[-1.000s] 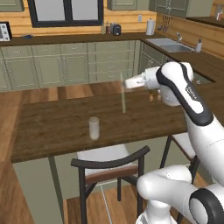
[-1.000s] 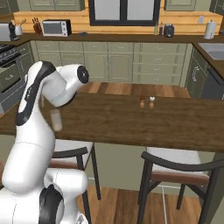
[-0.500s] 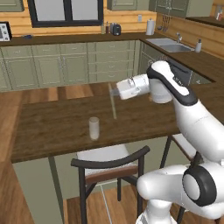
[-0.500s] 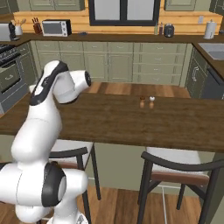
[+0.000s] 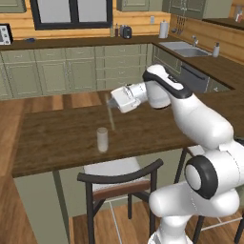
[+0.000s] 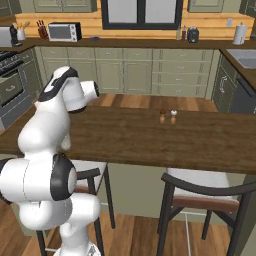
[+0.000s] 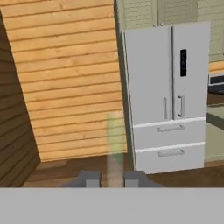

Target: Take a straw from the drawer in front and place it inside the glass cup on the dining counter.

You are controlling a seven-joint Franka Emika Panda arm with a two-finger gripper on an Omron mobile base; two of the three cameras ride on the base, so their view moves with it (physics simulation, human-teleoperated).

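While its two dark tips sit closed on the straw (image 5: 111, 117), the pincer (image 5: 113, 103) hangs over the dining desk (image 5: 62, 138), up and to the right of the glass cup (image 5: 102, 139) in the left base view, w/ the thin pale stick hanging down from the jaws and tilted slightly. In the hand view the straw (image 7: 115, 148) rises blurred and greenish between the fingertips (image 7: 89, 178), a grey fridge (image 7: 164, 94) and pine-plank wall (image 7: 65, 78) beyond. The cup stands upright near the desk's front edge, apart from the straw tip; the step in hand looks to be the carry toward it. To do it well, probably: bring the lower end squarely over the cup's mouth, hold the stick near vertical, lower till the tip is past the rim, then release — the mouth is narrow, so a slanted entry could knock the light tumbler. Materials: cup clear-whitish, smooth cylinder; desk a dark wood-grain slab on a sage-green base; chair (image 5: 119, 178) w/ a curved dark back and pale seat below.
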